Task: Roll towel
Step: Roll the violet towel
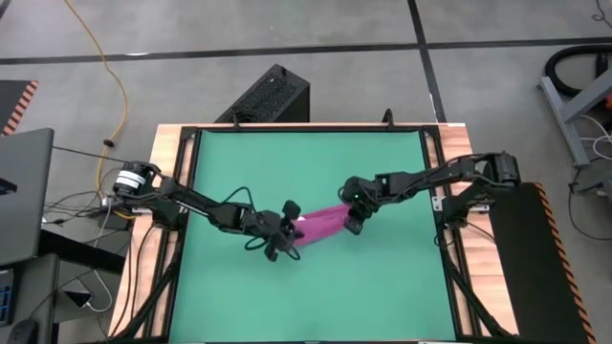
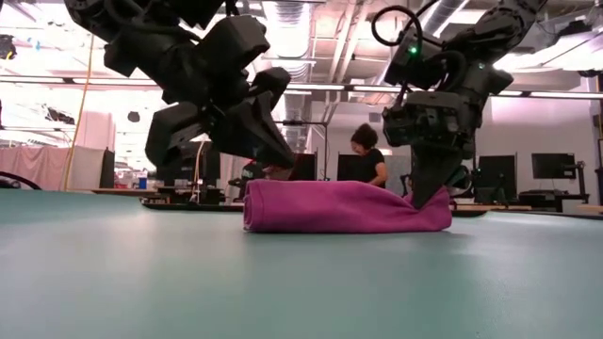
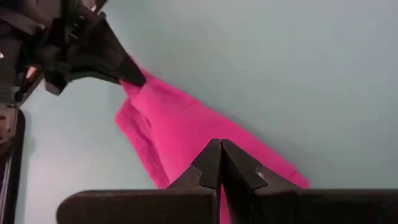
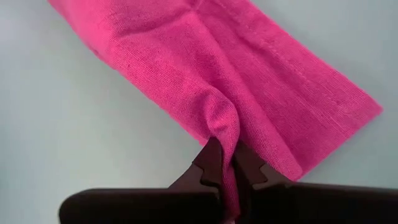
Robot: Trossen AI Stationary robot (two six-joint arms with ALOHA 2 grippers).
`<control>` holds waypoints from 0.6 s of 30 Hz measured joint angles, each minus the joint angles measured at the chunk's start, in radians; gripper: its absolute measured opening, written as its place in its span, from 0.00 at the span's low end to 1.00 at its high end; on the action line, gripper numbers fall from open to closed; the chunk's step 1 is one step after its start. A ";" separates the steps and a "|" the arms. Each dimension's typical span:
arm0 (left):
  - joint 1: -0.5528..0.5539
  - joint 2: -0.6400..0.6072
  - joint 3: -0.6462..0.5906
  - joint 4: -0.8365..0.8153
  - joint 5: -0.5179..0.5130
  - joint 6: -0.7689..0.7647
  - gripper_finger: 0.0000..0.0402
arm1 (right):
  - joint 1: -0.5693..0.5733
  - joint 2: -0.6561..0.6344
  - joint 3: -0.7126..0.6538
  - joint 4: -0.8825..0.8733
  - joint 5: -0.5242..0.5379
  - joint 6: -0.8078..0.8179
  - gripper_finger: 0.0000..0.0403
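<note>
Towel point(image 1: 320, 226) folded long on mat point(image 1: 382, 287), axis between arms, right gripper point(image 1: 354, 225) pinching one end, left gripper point(image 1: 284, 241) closed, empty, above other end.

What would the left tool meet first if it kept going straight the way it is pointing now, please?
Probably the towel. The left tool is shut and empty, aimed at the towel's near part, which lies on the green mat. In the low view it seems to hang just above the cloth, though depth is unclear.
</note>
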 joint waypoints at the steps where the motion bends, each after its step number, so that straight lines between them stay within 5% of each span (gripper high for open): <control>1: 0.004 0.000 0.001 -0.002 0.001 0.000 0.00 | -0.005 0.000 0.000 0.000 -0.003 0.000 0.05; 18: 0.109 0.045 -0.007 -0.054 0.047 -0.112 0.00 | -0.008 0.000 0.000 0.005 -0.023 -0.004 0.12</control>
